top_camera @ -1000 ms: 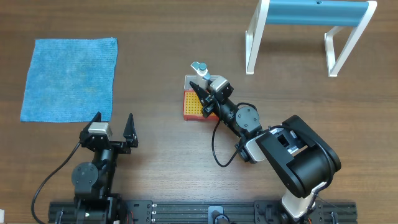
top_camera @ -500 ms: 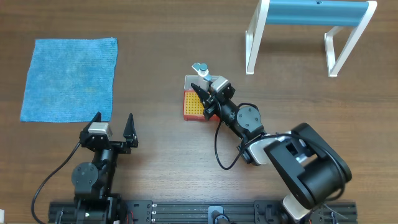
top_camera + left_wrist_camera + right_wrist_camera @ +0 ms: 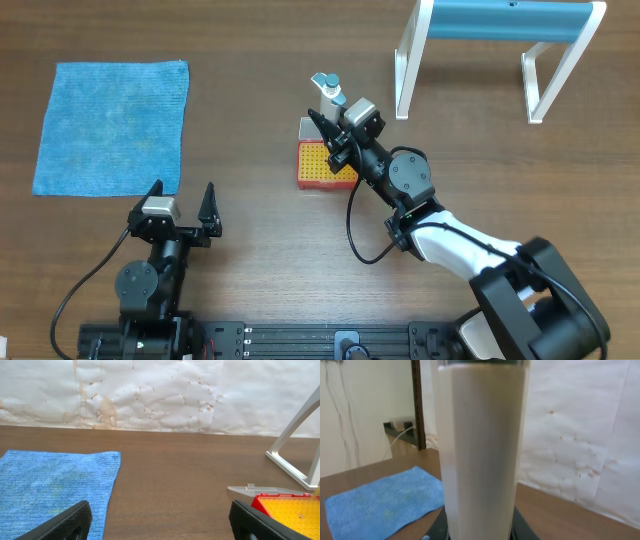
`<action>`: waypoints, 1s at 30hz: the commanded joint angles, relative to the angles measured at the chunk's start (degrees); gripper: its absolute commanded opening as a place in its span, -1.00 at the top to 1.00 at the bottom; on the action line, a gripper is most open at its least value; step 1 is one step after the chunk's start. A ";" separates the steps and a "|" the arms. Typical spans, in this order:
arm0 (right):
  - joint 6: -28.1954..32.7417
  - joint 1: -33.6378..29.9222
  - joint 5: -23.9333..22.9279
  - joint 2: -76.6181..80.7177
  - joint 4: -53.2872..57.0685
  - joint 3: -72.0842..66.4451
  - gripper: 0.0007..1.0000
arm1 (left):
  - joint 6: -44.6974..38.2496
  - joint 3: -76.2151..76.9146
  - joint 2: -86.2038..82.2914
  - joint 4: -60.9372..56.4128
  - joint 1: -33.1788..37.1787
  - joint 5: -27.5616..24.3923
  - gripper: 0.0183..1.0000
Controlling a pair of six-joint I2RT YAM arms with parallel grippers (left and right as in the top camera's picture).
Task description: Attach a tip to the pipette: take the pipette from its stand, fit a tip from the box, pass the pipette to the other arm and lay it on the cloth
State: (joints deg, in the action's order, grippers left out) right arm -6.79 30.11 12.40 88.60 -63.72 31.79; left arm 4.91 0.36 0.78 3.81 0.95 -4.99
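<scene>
From above, the brown wooden surface [image 3: 250, 60] carried a blue cloth [image 3: 110, 128] at its far left. A stand [image 3: 500, 40] with white legs and a blue top bar stood at the far right. Near the middle sat the tip box [image 3: 325, 165], red-sided with a yellow-orange grid on top. The right claw [image 3: 335, 135] was closed around the pipette [image 3: 328, 92], whose grey-blue head showed just past the box's far end. Whether the pipette was directly over the box could not be told. The left claw [image 3: 180, 205] hung close to its own base, near the cloth's near corner, with its two fingers spread wide and nothing between them.

In the left wrist view, the left claw [image 3: 160, 510] gaped wide above bare wood. The cloth [image 3: 50, 485] lay flat to one side. On the other side were the tip box [image 3: 290, 510], its clear lid [image 3: 260, 490] folded back, and a white leg of the stand [image 3: 300, 450]. The surface ended at a wall [image 3: 150, 395] covered in white paper with brownish stains and small tears.

In the right wrist view, the white barrel of the pipette [image 3: 480, 450] stood upright, gripped low down between dark fingers [image 3: 520, 527]. The cloth [image 3: 380, 500] lay on the surface [image 3: 560, 515] beyond it. Behind were the papered wall [image 3: 580, 435], a dark upright post [image 3: 417, 405] and some loose cables [image 3: 335, 410].
</scene>
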 commanded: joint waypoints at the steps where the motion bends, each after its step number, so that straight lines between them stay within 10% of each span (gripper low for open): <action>1: -0.07 1.77 0.33 -9.44 17.92 7.34 0.85 | -0.74 -0.04 -0.37 0.33 -0.22 -0.85 -0.77; 10: -0.07 6.29 0.33 -16.24 85.70 33.62 0.85 | -0.74 -0.04 -0.37 0.33 -0.22 -0.85 -0.77; 30: -16.44 9.46 0.94 -16.02 75.76 33.55 0.85 | -0.74 -0.04 -0.37 0.31 -0.22 -0.87 -0.78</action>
State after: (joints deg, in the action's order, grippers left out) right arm -20.99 39.40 12.62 72.75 13.28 64.88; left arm 4.73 0.38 0.78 3.81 0.95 -5.02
